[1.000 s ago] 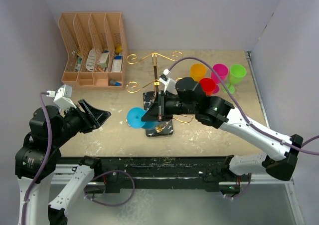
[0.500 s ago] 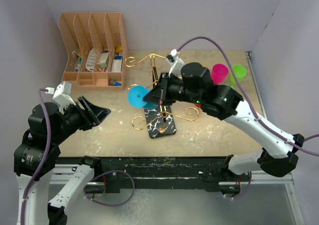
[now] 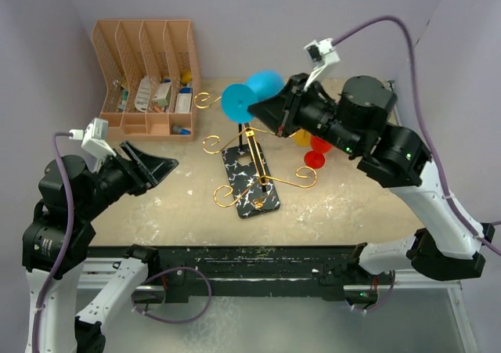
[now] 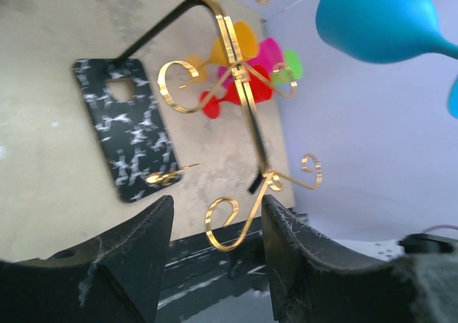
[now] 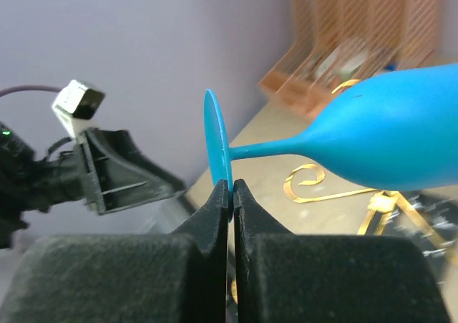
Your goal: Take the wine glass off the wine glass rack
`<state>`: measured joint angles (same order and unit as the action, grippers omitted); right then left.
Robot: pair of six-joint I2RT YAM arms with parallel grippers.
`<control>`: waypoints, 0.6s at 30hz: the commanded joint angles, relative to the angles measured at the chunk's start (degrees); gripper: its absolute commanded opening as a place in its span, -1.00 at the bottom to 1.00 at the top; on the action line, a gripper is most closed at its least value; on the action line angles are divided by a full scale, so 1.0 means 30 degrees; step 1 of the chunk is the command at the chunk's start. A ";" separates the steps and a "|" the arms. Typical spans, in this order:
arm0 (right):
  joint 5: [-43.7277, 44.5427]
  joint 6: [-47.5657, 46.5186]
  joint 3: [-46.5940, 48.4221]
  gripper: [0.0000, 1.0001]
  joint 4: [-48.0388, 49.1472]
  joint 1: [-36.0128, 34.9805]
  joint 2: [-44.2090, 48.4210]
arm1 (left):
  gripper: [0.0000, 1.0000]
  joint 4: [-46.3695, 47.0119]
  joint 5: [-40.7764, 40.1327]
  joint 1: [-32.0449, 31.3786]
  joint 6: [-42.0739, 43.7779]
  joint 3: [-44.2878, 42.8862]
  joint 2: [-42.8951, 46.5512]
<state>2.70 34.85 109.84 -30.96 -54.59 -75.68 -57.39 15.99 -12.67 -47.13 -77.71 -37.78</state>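
No text, brand, number or sign can be read; the small packets (image 3: 145,92) in the peach-coloured slotted plastic organiser (image 3: 105,71) show only blurred, illegible print.

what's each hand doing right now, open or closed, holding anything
left hand: open, holding nothing
right hand: closed on the foot of the blue wine glass

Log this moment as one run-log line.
glass: blue, sideways, clear of rack | right fingers: shut on its foot | left fingers: open, empty
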 commanded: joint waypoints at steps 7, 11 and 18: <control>1.2331 -1.4607 -0.2533 -1.00 0.0153 -0.1880 0.1470 | 0.13 1.3343 0.6575 0.0033 -0.8685 0.1743 -0.3590; 1.3927 -1.8210 -0.5494 -1.00 0.3917 -0.3249 0.2916 | 0.13 1.6650 0.7924 0.0033 -1.1119 0.1250 -0.5425; 1.2684 -2.1281 -0.6881 -1.00 0.6511 -0.4450 0.4293 | 0.13 1.8457 0.8942 0.0033 -1.3710 0.0429 -0.7012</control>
<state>39.42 -19.55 88.12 -21.87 -66.61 -67.00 -10.87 38.96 -12.67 -81.23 -72.77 -58.89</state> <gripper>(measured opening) 0.008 0.564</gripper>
